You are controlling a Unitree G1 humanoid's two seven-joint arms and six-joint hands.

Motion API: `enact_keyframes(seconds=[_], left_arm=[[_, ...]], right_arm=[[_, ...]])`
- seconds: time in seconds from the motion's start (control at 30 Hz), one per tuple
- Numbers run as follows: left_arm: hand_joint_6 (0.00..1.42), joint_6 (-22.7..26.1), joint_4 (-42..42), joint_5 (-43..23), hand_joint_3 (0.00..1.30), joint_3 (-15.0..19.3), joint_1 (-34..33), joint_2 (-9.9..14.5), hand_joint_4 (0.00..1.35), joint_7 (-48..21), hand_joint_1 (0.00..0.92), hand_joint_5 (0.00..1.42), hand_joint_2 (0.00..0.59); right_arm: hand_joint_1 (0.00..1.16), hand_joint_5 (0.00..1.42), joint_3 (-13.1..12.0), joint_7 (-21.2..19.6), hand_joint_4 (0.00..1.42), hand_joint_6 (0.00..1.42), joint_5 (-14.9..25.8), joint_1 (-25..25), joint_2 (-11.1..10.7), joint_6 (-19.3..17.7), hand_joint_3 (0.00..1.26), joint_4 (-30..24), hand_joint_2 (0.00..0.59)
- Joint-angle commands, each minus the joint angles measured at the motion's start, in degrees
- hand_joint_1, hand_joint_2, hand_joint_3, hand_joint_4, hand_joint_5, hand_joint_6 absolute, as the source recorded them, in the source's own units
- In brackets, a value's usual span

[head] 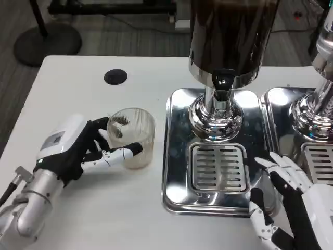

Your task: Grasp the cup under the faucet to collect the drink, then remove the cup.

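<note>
A clear ribbed plastic cup (133,136) stands upright on the white table, left of the drink dispenser. My left hand (83,150) wraps around its left side, with fingers in front of and behind the cup. The dispenser's dark tank (229,36) rises above a chrome faucet (222,82), and below that lies a slotted drip grate (217,167) on a shiny steel base (177,156). Nothing stands on the grate. My right hand (283,205) hovers open at the lower right, fingers spread beside the base's front right corner.
A second dispenser (317,104) with its own steel base stands at the right edge. A round black hole (115,77) is set in the table behind the cup. Bare white table lies in front of the cup and the base.
</note>
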Motion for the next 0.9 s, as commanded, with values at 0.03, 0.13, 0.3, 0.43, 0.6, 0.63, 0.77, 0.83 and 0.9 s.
enact_keyframes(seconds=[0.03,0.13,0.3,0.43,0.6,0.63,0.77,0.83,0.9], left_arm=[[0.93,-2.3,1.3,0.4,0.42,-0.6,-0.3,-0.4,0.55,1.5,0.221,0.78,0.165],[0.99,-3.6,1.6,0.3,0.44,-0.4,0.0,-0.4,0.57,2.8,0.229,0.82,0.167],[1.04,-5.3,1.4,0.3,0.44,0.1,0.6,-0.3,0.58,5.6,0.23,0.86,0.168],[1.05,-6.6,0.9,0.0,0.43,0.8,1.0,0.0,0.59,7.6,0.23,0.87,0.169],[1.06,-8.1,0.1,-0.1,0.43,1.3,1.2,0.7,0.58,9.0,0.232,0.87,0.173],[1.06,-8.5,-0.4,-0.1,0.43,1.4,1.2,0.8,0.58,9.2,0.233,0.87,0.173],[1.06,-9.5,-2.2,0.0,0.43,1.0,0.6,0.3,0.58,8.4,0.232,0.87,0.171],[1.06,-9.6,-2.5,0.2,0.43,0.4,0.1,-0.4,0.58,7.5,0.231,0.87,0.17],[1.06,-9.6,-2.6,0.5,0.43,-0.1,-0.3,-1.0,0.59,6.9,0.231,0.87,0.17]], right_arm=[[0.45,0.15,-0.5,0.5,0.16,0.36,0.9,0.2,-0.2,-0.9,0.32,0.1,0.54],[0.44,0.16,-0.6,0.7,0.17,0.37,1.1,0.5,-0.1,-0.9,0.32,-0.1,0.548],[0.44,0.16,-0.7,0.8,0.17,0.37,1.5,0.9,-0.1,-1.0,0.32,-0.4,0.549],[0.44,0.17,-0.9,0.6,0.18,0.37,1.7,1.0,-0.1,-1.2,0.32,-0.3,0.549],[0.44,0.17,-0.8,0.3,0.18,0.37,1.7,1.1,0.1,-1.6,0.32,-0.3,0.549],[0.44,0.17,-0.8,0.2,0.19,0.37,1.8,1.1,0.2,-1.6,0.32,-0.3,0.549],[0.43,0.17,-0.7,-0.2,0.19,0.37,1.5,1.2,0.5,-1.8,0.32,-0.3,0.549],[0.43,0.17,-0.8,-0.2,0.19,0.38,1.4,1.2,0.7,-1.8,0.32,-0.4,0.549],[0.43,0.17,-0.8,-0.3,0.19,0.38,1.4,1.3,0.9,-1.8,0.32,-0.5,0.549]])
